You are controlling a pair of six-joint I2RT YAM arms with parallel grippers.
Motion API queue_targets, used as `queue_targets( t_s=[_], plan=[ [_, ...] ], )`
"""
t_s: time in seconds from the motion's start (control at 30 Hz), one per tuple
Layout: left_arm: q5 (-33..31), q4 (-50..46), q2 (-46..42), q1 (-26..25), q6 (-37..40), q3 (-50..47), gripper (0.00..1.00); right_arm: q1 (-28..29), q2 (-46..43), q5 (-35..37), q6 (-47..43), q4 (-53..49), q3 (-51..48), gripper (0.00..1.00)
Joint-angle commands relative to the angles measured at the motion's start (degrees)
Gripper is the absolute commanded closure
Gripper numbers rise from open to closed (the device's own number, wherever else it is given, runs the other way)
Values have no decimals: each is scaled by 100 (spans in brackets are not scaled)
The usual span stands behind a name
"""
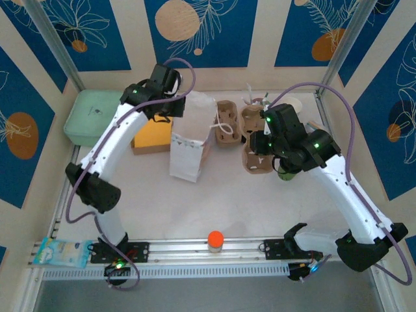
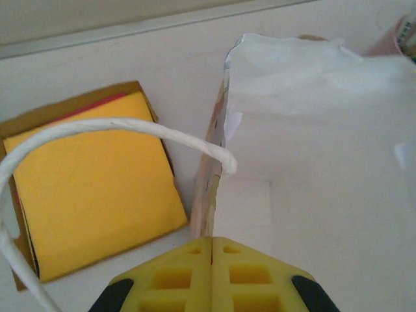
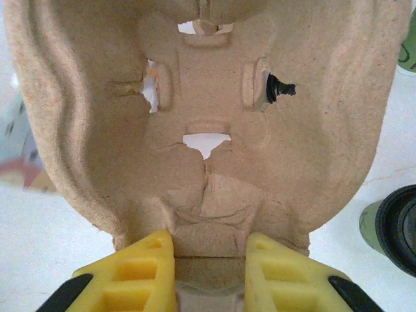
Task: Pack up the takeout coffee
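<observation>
Takeout coffee (image 3: 392, 227) sits unpacked; your right gripper (image 3: 208, 246) clamps the carrier (image 3: 208, 117), left gripper (image 2: 212, 246) closed at the bag (image 2: 312, 130), so likely bag the carrier next.

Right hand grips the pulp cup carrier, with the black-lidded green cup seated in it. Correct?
No: the right wrist view shows the black-lidded green cup standing on the table beside the pulp cup carrier, not in it. The right hand does grip the carrier.

White bag (image 2: 312, 130), yellow pad (image 2: 91, 188), tan pulp carrier (image 3: 195, 130), green cup (image 3: 369, 224) w/ blk lid (image 3: 399, 227), blue leaf-print walls (image 1: 214, 39).
</observation>
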Motion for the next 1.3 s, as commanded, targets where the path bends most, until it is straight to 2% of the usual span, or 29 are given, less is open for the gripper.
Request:
queue_targets(
  t_s=[0.0,0.3,0.4,0.67,0.87,0.97,1.07,1.17,1.27],
  plan=[
    [-69,293,-630,-221,-561,-592,100,42,-195,-108,-140,-134,174,77],
    [151,1003,-1550,-519,-1410,-2171,100,-60,-438,-151,-309,-214,229,77],
    [393,1263,-1637,-554,-1711,-2288,100,-91,-456,-193,-319,-205,262,77],
    [404,2219,-2090,-696,-2695,-2984,100,-92,-408,-257,-310,-222,464,77],
    [379,2532,-2189,-687,-2945,-3216,100,-56,-302,-257,-318,-343,660,77],
    [484,2565,-2097,-670,-2840,-3141,84,-22,-257,-233,-297,-371,742,77],
    [469,2403,-2063,-612,-2638,-3007,58,27,-202,-205,-273,-398,807,77],
    [413,2236,-2178,-540,-2379,-2919,37,75,-143,-153,-265,-446,878,77],
    [286,1933,-2336,-516,-1996,-2677,27,126,-79,-109,-266,-483,966,77]
  ],
)
